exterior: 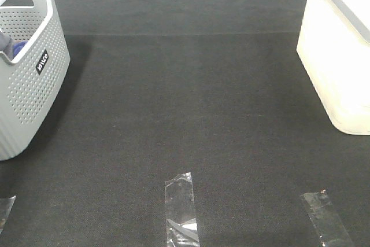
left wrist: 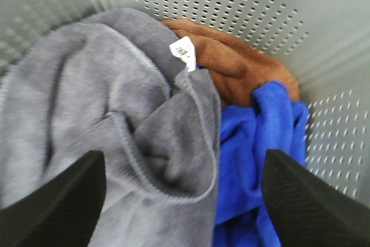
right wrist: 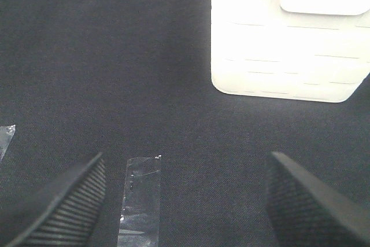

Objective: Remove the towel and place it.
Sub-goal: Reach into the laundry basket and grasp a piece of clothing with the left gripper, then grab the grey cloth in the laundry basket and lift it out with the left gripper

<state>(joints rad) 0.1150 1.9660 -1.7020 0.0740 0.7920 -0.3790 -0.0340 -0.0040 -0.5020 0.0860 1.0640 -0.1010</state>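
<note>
The greyish-purple towel [left wrist: 110, 114] lies crumpled inside the grey perforated basket [left wrist: 243, 10], its white label turned up. My left gripper [left wrist: 185, 201] hangs open just above it, one finger on each side of a fold, gripping nothing. In the exterior high view the basket [exterior: 29, 79] stands at the far left and neither arm shows there. My right gripper [right wrist: 185, 201] is open over the dark mat, holding nothing.
A bright blue cloth [left wrist: 260, 148] and a brown cloth [left wrist: 243, 65] lie beside the towel in the basket. A white bin [exterior: 341, 50] stands at the right edge. Clear tape strips [exterior: 181, 209] mark the black mat [exterior: 185, 96] near the front.
</note>
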